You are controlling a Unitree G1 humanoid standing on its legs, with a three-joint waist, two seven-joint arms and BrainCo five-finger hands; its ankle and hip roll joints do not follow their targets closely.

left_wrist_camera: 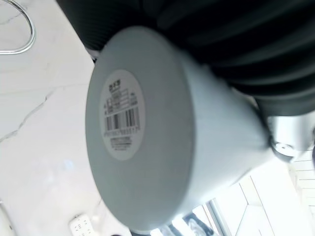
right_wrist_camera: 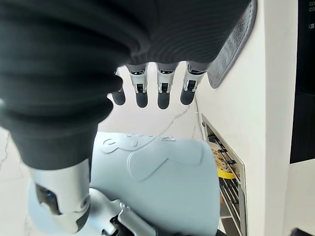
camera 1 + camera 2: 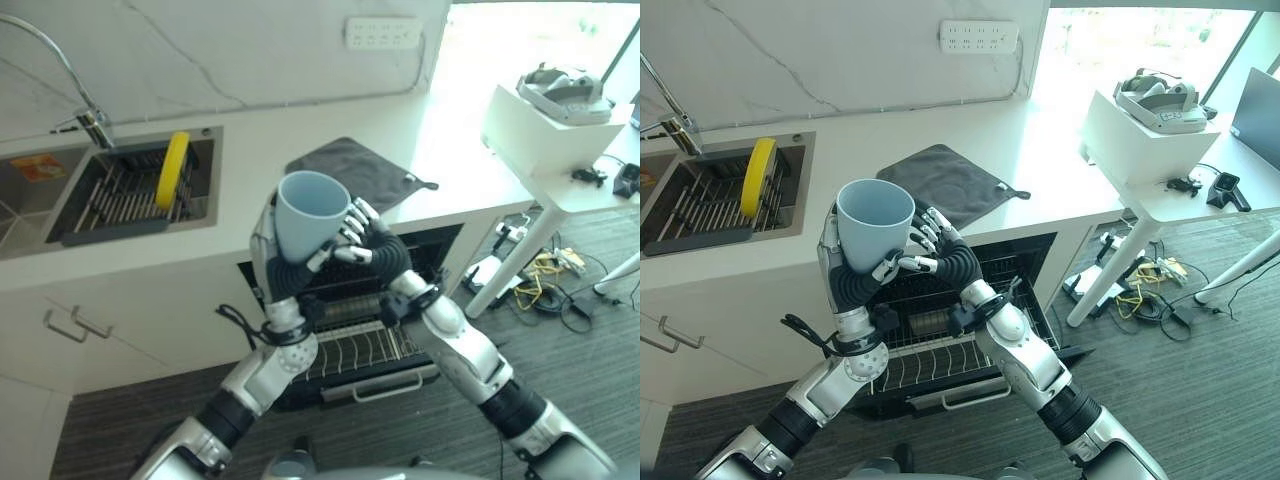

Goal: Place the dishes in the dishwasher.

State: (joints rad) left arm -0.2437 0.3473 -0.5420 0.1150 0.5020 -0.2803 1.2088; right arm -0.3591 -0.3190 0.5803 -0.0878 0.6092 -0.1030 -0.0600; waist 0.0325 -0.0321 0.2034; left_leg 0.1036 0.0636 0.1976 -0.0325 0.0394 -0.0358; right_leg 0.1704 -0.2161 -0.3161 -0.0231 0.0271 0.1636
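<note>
My left hand (image 3: pixel 288 272) holds a pale blue cup (image 3: pixel 312 213) upright in the air above the counter edge, fingers curled round its lower part. The left wrist view shows the cup's base (image 1: pixel 147 147) with a white barcode label. My right hand (image 3: pixel 373 243) is beside the cup on its right, fingers (image 2: pixel 164 93) straight and reaching past the cup's wall (image 2: pixel 157 182), thumb alongside it. Below both hands the dishwasher (image 3: pixel 360 345) stands open with its wire rack pulled out. A yellow plate (image 3: pixel 173 170) stands on edge in the sink rack.
A grey mat (image 3: pixel 360 170) lies on the white counter behind the cup. The sink (image 3: pixel 200 215) and faucet (image 3: pixel 90 120) are at the left. At the right stands a white table (image 3: pixel 560 160) bearing a headset (image 3: pixel 560 90), with cables (image 3: pixel 550 280) on the floor beneath.
</note>
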